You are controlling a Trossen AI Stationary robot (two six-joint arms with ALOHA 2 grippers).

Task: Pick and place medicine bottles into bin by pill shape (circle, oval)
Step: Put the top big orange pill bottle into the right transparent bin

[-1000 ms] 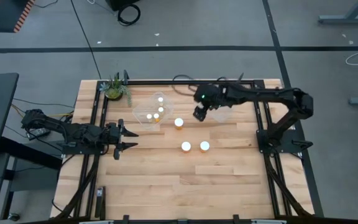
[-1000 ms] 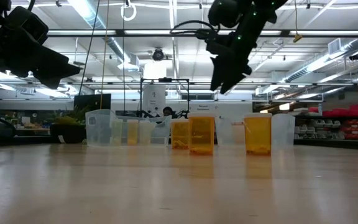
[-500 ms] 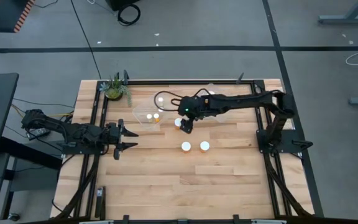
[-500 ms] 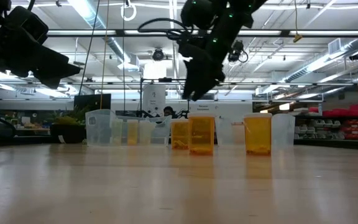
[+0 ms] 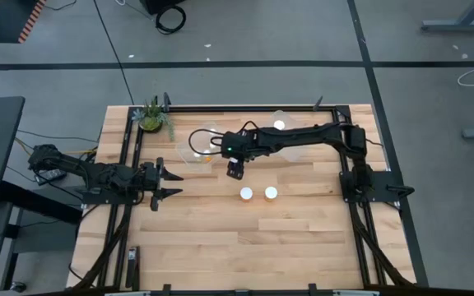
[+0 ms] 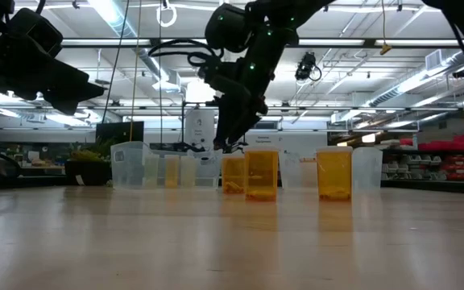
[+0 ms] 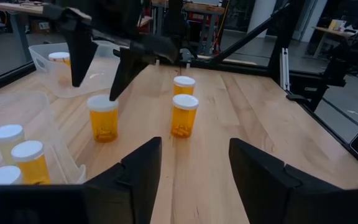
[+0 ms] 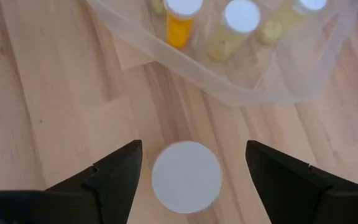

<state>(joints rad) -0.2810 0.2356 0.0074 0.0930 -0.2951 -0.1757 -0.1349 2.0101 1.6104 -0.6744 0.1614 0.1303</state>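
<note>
Three orange bottles with white caps stand on the table. Two stand side by side [image 5: 246, 194] [image 5: 271, 194]. The third [image 7: 103, 118] stands farther back, by the clear bin [image 5: 194, 150]. My right gripper [image 5: 236, 170] is open and hangs above this third bottle, fingers pointing down. In the right wrist view its white cap [image 8: 186, 177] shows below and between the fingers [image 8: 114, 180], which do not touch it. The gripper hides the bottle in the high view. My left gripper [image 5: 174, 183] is open and empty at the table's left side.
The clear bin by the third bottle holds several white-capped bottles [image 8: 241, 15]. A second clear bin [image 5: 285, 136] at the back holds one bottle [image 5: 279, 125]. A small potted plant [image 5: 151, 117] stands at the far left corner. Bare wood lies toward the near edge.
My right gripper has swung from the far bin toward the table's left and near side and has come down over the third orange bottle. It has stayed open. The bottles have not moved.
</note>
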